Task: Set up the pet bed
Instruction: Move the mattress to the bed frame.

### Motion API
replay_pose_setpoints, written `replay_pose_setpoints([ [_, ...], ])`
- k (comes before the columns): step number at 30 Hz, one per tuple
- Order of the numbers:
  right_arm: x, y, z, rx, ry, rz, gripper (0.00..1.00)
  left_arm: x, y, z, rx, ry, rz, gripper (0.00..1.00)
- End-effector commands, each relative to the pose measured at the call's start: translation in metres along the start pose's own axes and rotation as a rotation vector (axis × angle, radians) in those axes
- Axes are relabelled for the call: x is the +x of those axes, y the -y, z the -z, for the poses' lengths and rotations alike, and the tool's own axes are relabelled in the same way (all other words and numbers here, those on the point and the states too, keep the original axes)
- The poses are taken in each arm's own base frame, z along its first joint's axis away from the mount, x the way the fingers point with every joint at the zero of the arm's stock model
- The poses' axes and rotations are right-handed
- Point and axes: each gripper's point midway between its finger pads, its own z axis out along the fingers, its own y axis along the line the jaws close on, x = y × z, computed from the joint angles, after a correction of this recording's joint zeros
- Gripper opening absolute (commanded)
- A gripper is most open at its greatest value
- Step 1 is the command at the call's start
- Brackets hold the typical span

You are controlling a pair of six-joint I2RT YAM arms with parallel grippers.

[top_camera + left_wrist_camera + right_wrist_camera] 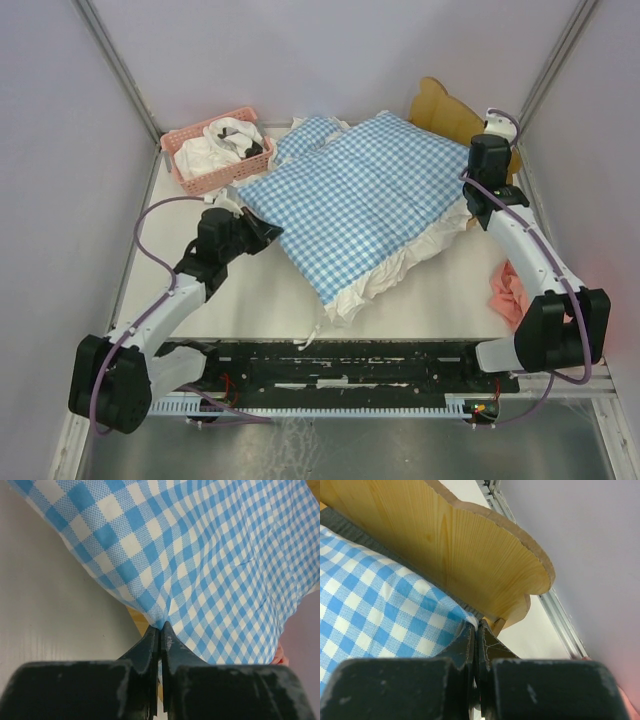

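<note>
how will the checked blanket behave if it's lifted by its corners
Probably floppy: the checked blanket puckers into folds where the left gripper pinches it. Likely light, as its white ruffle drapes loosely. It would likely sag between lifted corners.

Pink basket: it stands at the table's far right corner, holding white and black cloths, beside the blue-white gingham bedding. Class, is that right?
Not quite. The top external view shows the pink basket at the far left corner, not the right. It does hold white and black cloths, beside the blue-white gingham bedding.
</note>
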Motion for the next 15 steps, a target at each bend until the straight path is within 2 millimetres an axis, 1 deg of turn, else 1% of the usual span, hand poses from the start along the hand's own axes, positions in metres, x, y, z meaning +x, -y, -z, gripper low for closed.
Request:
replay_pose_setpoints([
  [1,-0.044,0.015,-0.009,0.074,0.122,-0.052,0.02,-0.012,0.025,-0.011,0.105,0.035,0.021,0.03],
  [5,-0.05,0.017,-0.016,0.095,0.123,-0.04,0.02,-0.012,0.031,-0.018,0.126,0.02,0.009,0.03],
  [9,-0.051,0.029,-0.021,0.135,0.127,-0.053,0.02,-0.017,0.043,-0.025,0.16,0.022,-0.013,0.03],
  [15,-0.049,0.049,-0.031,0.182,0.122,-0.07,0.02,-0.026,0.065,-0.036,0.203,0.028,-0.025,0.03],
])
